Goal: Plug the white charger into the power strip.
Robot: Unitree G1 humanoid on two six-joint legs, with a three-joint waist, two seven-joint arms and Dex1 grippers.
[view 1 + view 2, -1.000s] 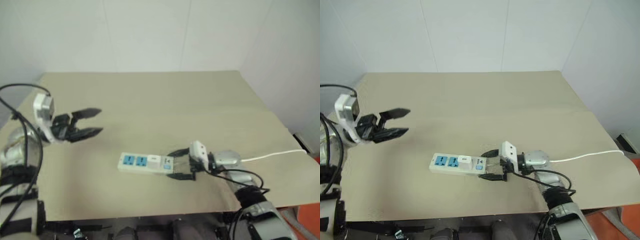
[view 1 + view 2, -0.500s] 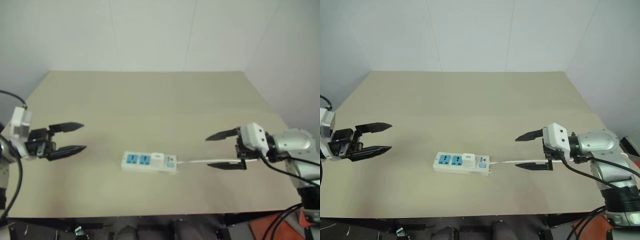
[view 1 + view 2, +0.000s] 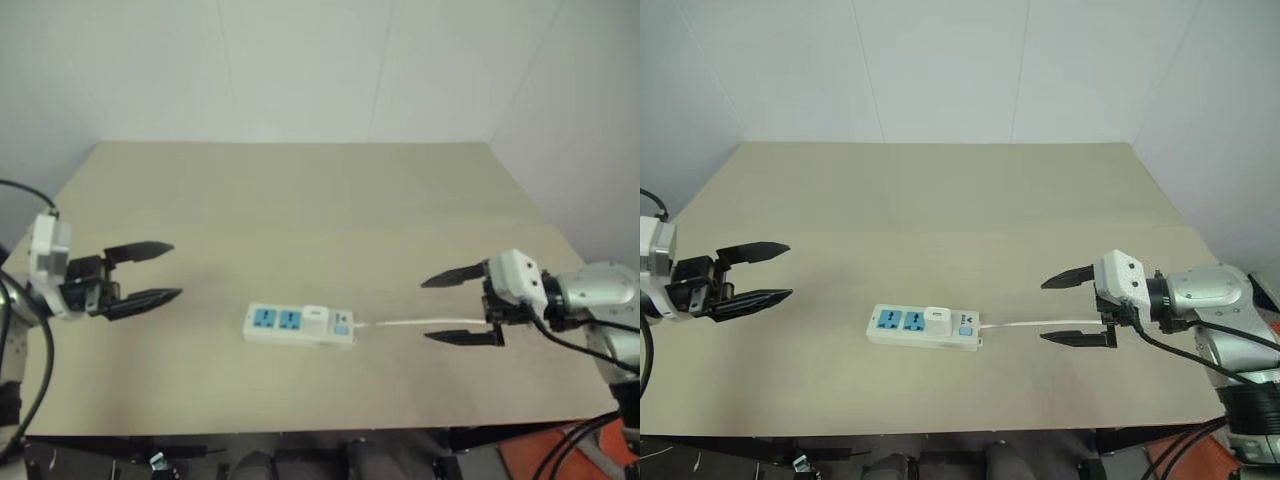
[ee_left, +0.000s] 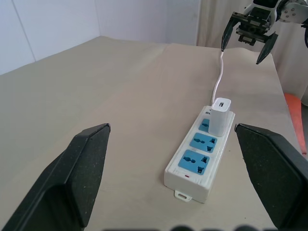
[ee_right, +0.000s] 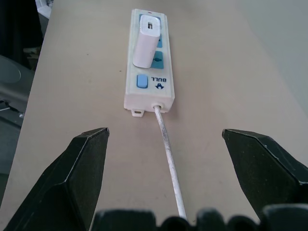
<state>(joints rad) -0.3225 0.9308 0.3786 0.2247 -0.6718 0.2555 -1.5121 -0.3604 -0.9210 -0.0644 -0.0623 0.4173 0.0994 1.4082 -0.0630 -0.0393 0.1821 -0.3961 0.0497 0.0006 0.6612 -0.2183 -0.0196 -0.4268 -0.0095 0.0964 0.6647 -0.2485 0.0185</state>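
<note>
The power strip (image 3: 285, 327) lies flat on the tan table, toward the front and middle, with two blue socket faces showing. The white charger (image 3: 316, 316) stands upright in the socket nearest the switch end (image 5: 142, 81). The charger (image 4: 220, 117) is also in the left wrist view, and the strip's thin white cable (image 3: 420, 322) runs right. My right gripper (image 3: 425, 310) hovers open to the right of the strip, over the cable, holding nothing. My left gripper (image 3: 176, 269) hangs open well to the left of the strip, also with nothing between its fingers.
The table (image 3: 300, 200) stretches back to white walls. Its front edge (image 3: 300, 432) runs close below the strip, and its right edge lies just beyond my right gripper. An orange object (image 3: 560, 455) sits on the floor at the lower right.
My right gripper, which stood at the strip's switch end a second ago, has drawn back to the right and risen. The strip and charger have stayed put. The head view has shifted.
</note>
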